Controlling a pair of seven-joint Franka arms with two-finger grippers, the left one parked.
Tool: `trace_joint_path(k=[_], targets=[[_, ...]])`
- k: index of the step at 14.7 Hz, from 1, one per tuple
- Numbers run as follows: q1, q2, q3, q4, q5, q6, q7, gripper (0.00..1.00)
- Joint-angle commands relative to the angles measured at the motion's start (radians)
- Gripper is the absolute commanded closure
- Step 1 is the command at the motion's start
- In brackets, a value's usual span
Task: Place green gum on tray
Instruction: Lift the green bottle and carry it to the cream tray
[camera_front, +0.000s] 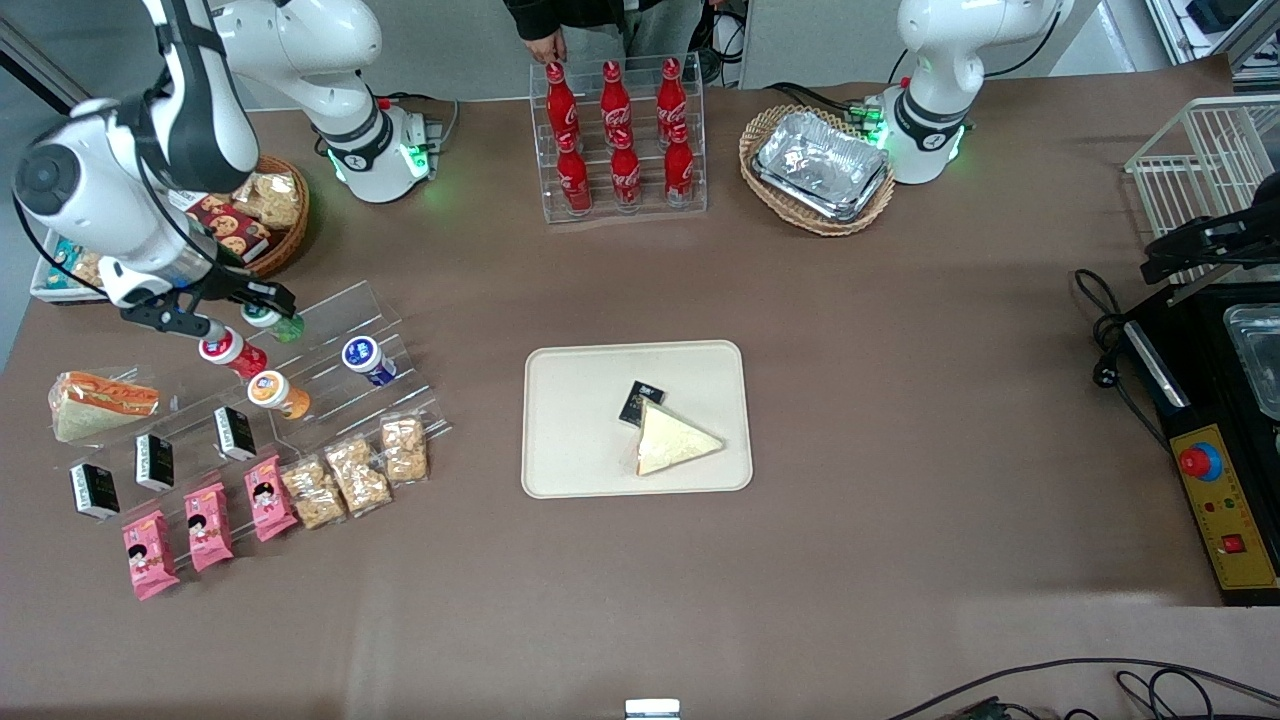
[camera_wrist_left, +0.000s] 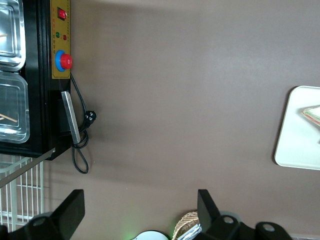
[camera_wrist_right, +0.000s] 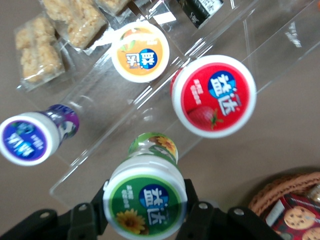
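Clenching the green gum (camera_wrist_right: 145, 202), the end effector (camera_wrist_right: 145, 210) sits beside the red-capped bottle (camera_wrist_right: 214, 95) on the clear rack (camera_wrist_right: 165, 107).

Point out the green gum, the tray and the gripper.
green gum (camera_wrist_right: 145, 201), right wrist view, on its white and green cap.
tray (camera_front: 575, 420), front view, on its bare beige floor.
gripper (camera_wrist_right: 145, 212), right wrist view, midway between its fingertips, either side of the gum's cap.

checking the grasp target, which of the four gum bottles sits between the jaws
The green gum, green-ringed cap with a flower print, sits in the gripper, a jaw on each side. The red, orange and blue bottles stand clear.
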Motion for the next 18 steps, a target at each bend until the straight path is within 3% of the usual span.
trace_joint_path(k=[1,5,6,10,12,15,18], targets=[[0.009,-0.092,0.009,0.106,0.001,-0.198,-0.002,0.61],[0.029,-0.062,0.086,0.339,0.070,-0.399,0.021,0.61],[0.037,-0.034,0.109,0.394,0.100,-0.421,0.057,0.61],[0.098,0.079,0.256,0.549,0.116,-0.448,0.293,0.61],[0.124,0.150,0.340,0.591,0.127,-0.418,0.413,0.61],[0.127,0.282,0.458,0.609,0.127,-0.257,0.536,0.61],[0.196,0.449,0.488,0.599,0.113,-0.061,0.620,0.61]])
